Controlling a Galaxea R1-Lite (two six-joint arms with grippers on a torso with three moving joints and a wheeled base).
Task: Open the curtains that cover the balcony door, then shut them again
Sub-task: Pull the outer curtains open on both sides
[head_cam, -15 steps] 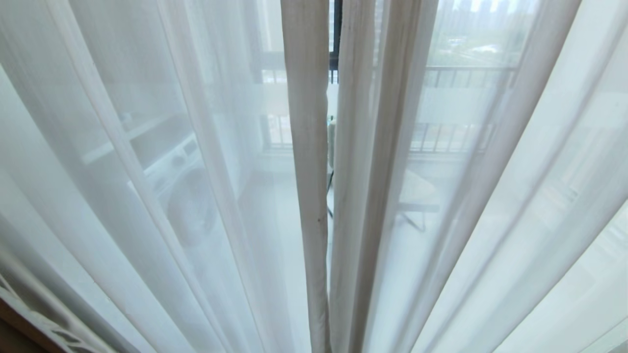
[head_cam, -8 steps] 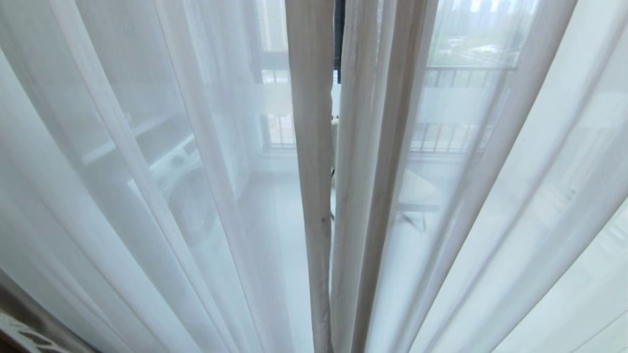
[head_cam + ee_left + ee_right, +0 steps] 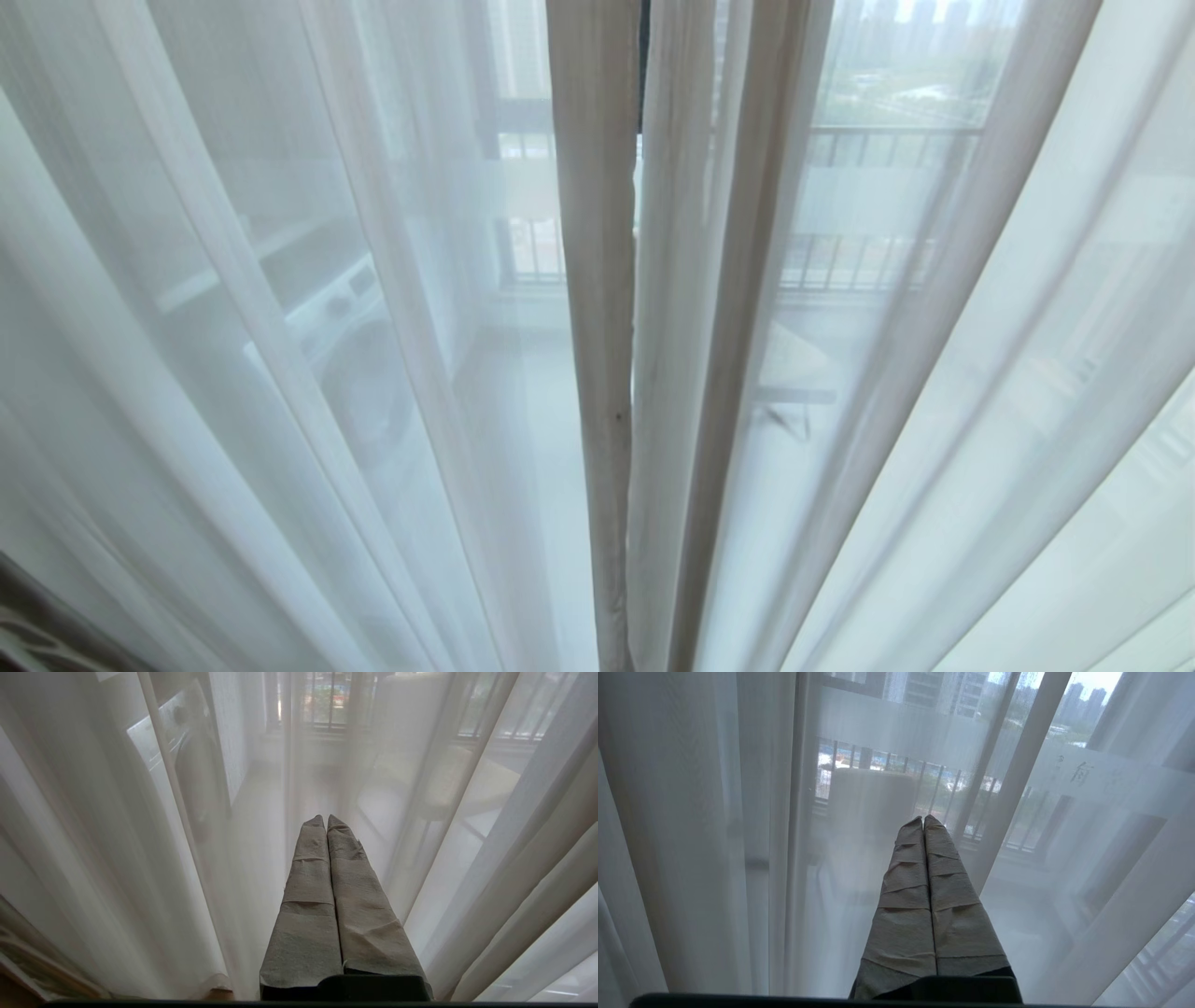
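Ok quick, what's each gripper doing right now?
Left gripper: closed, holding nothing, near the curtains.
Right gripper: closed, holding nothing.

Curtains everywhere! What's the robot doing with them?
The sheer white see-through curtains hang drawn across the black-framed glass balcony door, their two hemmed edges meeting in the middle with only a thin slit at the top. The left gripper and the right gripper, both wrapped in grey cloth, are shut and point at the fabric, holding nothing. Neither arm shows in the head view.

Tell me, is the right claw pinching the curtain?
Apart. The right wrist view shows the right claw shut on nothing, with the sheer curtain hanging beyond its tips.
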